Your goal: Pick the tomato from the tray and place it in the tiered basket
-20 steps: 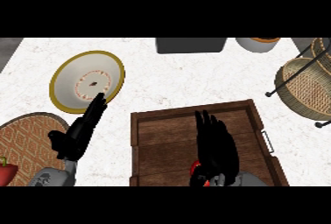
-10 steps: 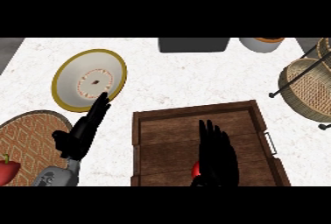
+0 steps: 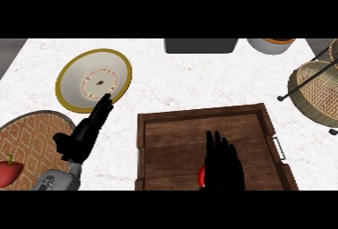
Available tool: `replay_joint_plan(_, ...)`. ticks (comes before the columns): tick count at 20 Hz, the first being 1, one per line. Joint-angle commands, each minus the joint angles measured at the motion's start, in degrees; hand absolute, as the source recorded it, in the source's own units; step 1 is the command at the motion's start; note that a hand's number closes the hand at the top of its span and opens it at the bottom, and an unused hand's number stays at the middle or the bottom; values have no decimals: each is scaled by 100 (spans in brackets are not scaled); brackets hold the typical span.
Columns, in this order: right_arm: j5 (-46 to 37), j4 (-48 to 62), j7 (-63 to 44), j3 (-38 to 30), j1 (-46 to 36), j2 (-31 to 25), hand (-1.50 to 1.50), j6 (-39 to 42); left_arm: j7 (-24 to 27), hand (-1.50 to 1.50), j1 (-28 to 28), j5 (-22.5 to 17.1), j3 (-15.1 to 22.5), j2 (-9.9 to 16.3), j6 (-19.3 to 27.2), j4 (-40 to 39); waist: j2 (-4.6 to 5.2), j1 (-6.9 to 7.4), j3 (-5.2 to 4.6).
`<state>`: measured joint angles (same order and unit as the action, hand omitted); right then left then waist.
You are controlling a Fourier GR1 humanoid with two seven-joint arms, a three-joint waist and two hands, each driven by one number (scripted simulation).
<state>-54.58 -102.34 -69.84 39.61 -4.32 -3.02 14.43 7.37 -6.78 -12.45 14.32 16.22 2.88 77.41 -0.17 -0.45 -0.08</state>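
The right hand [image 3: 221,163] hangs over the near part of the wooden tray [image 3: 158,147], fingers straight and unclenched, holding nothing. Only a red sliver of the tomato [image 3: 200,175] shows at the hand's left edge; whether they touch, I cannot tell. So the task looks barely started: the tomato sits in the tray, not yet grasped, lifted or carried to the tiered basket [image 3: 315,91], which stands well apart at the far right. The left hand [image 3: 86,132] rests relaxed beside a gold-rimmed plate [image 3: 92,81]. A woven mat [image 3: 30,138] with a red pepper [image 3: 9,171] lies left. Only the tray's far-right wall rises between tomato and basket.
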Motion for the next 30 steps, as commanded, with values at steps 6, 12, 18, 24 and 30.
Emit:
replay_joint_plan(6,-370,476,-840,77,298,292,-150,-29,-120,0,22,227,53,-150,96,96,17,59,6)
replay_joint_plan(12,-715,277,93,-109,54,298,150,-258,-36,0,-291,288,-310,-270,-212,-339,19,37,7)
replay_joint_plan(18,-756,131,-79,147,-66,298,150,-240,-22,0,-284,272,-552,-233,-495,-304,17,45,7)
replay_joint_plan(24,-1369,-303,-38,164,200,299,150,-107,-337,0,-5,344,-524,-283,-434,143,3,45,8)
replay_joint_plan(30,-368,-761,1525,-2795,1495,-2125,150,-726,-41,0,142,308,-789,-250,-160,-164,-23,-730,61)
